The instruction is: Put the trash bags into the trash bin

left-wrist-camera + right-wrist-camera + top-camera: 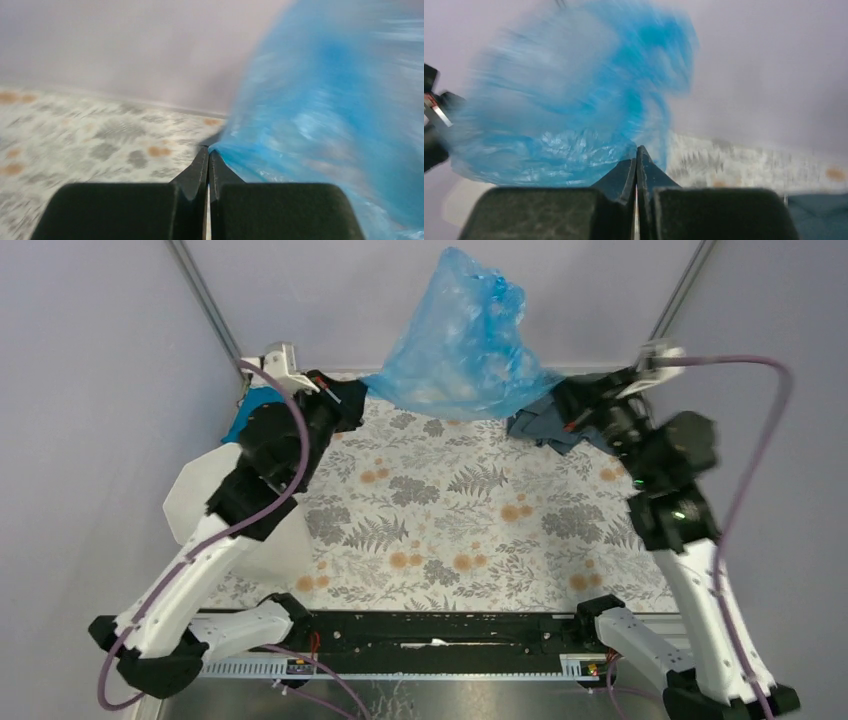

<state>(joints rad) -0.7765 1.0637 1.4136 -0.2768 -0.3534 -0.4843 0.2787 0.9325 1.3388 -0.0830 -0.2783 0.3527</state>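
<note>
The trash bag [460,340] is a large, billowing light-blue film, held up above the table's far edge and stretched between both grippers. My left gripper [358,392] is shut on its left corner; in the left wrist view the jaws [208,151] are pressed together with the bag [330,115] spreading from their tips. My right gripper [553,400] is shut on the right corner; in the right wrist view the jaws [637,152] are closed at the bag's [569,110] edge. The white faceted trash bin [195,502] stands at the left, mostly hidden under my left arm.
A teal-blue cloth [250,408] lies at the far left behind the left arm. A grey-blue cloth [548,432] lies at the far right under the right gripper and shows in the right wrist view [816,210]. The floral table cover [450,520] spans the middle.
</note>
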